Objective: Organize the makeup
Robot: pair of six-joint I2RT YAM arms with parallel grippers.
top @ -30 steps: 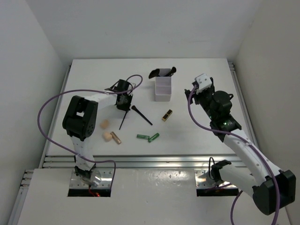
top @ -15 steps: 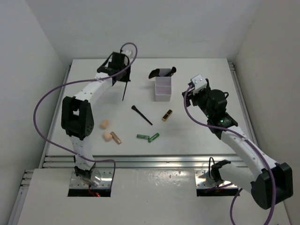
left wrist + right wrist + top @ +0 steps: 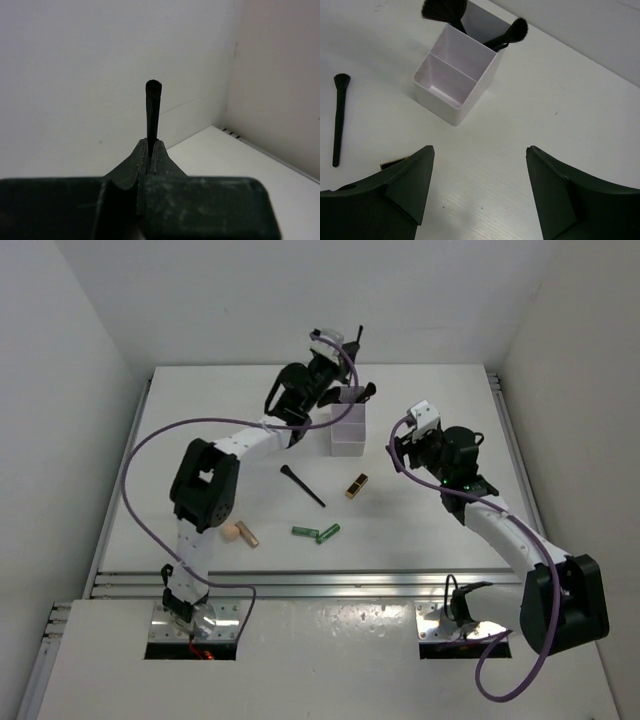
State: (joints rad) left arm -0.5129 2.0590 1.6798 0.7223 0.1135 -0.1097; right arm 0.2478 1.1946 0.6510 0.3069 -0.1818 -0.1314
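The slim black stick (image 3: 153, 107) is clamped in my left pincer (image 3: 151, 146), whose fingers are pressed together on its lower part. Its long axis stands upright across them, with its lower end pointing down. From overhead it sits over or just beyond the far end of the white box (image 3: 348, 444); I cannot tell which. I judge the drop turns on lowering the upright stick into a cell, and the left arm is the one placed for it.

The stick looks matte and rigid, with a blunt squared tip. The box is thin-walled glossy white with square cells. Its far cell holds two soft-bristled black brushes (image 3: 447, 12), and the two nearer cells show bare.

My right pincer (image 3: 480, 155) hangs to the right of the box, fingers wide apart with nothing between them. On the table (image 3: 200, 400), nearward of the box, lie a loose brush (image 3: 302, 486) and the black-gold lipstick (image 3: 356, 485). Further off are two green tubes (image 3: 316, 533), a beige sponge (image 3: 231, 532) and a tan-gold tube (image 3: 247, 535).
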